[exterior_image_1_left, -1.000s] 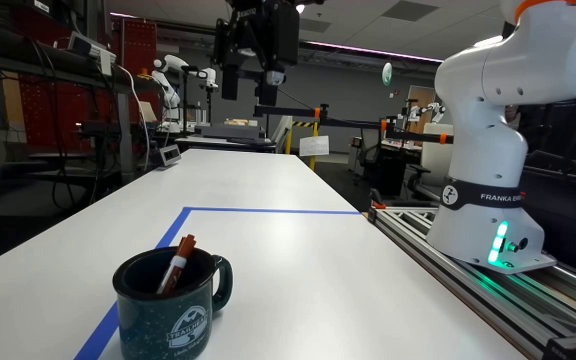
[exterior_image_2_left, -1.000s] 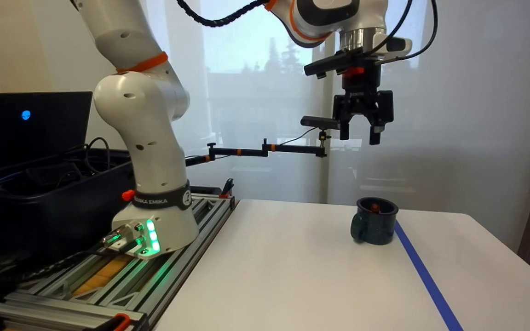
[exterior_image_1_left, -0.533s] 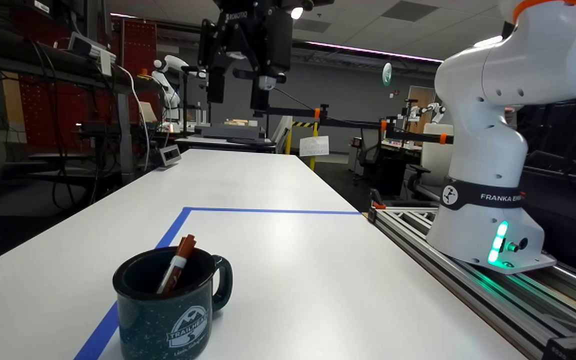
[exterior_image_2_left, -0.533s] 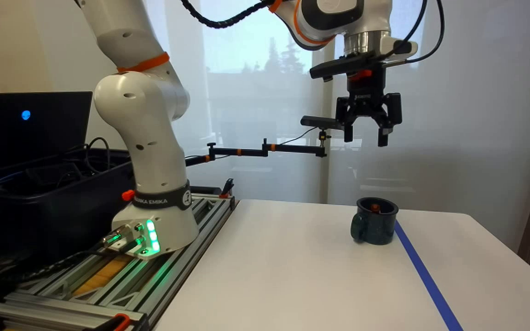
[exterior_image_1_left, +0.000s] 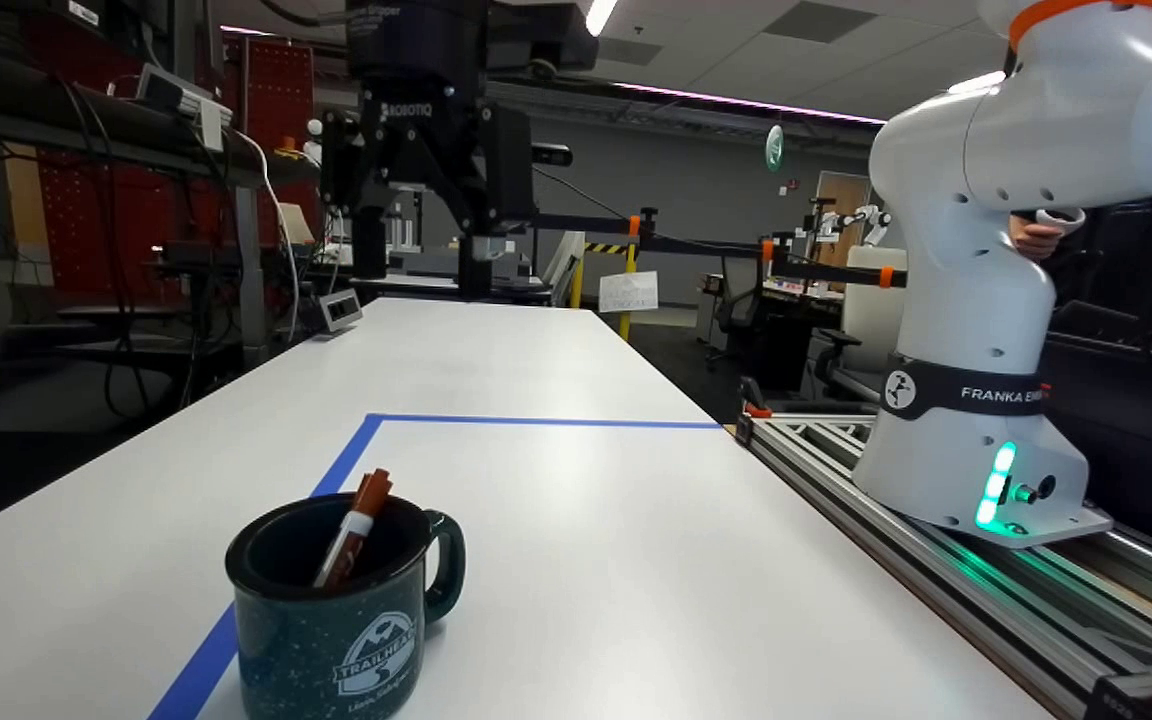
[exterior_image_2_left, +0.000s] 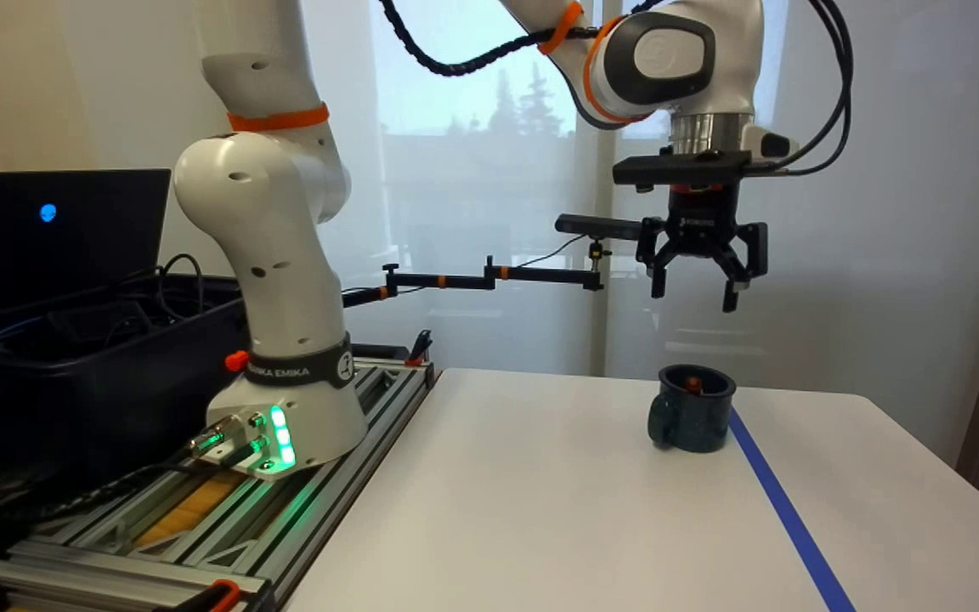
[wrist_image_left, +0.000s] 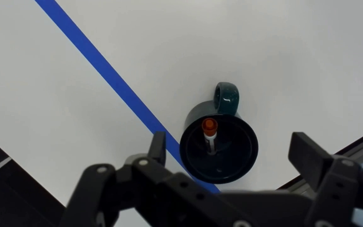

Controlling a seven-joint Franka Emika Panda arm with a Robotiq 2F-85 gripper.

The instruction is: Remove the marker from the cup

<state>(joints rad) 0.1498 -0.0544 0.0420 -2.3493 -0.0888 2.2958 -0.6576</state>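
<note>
1. Marker (exterior_image_1_left: 353, 530) leans inside cup (exterior_image_1_left: 321, 645), upper end sticking out; removal not yet done.
2. Tool (exterior_image_2_left: 694, 296) spread wide above cup, holding nothing.
3. Remaining, I judge: descend, grasp, lift clear.

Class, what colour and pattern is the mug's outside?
The mug is dark teal, speckled pale, with a whitish logo; clearest in an exterior view.

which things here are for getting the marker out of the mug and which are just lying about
For the job:
dark teal TRAILHEAD mug
red-brown marker, tilted inside the mug
tool, open, above the mug

Just around:
blue tape
laptop with blue-lit logo
white paper sign
pale office chair
</note>
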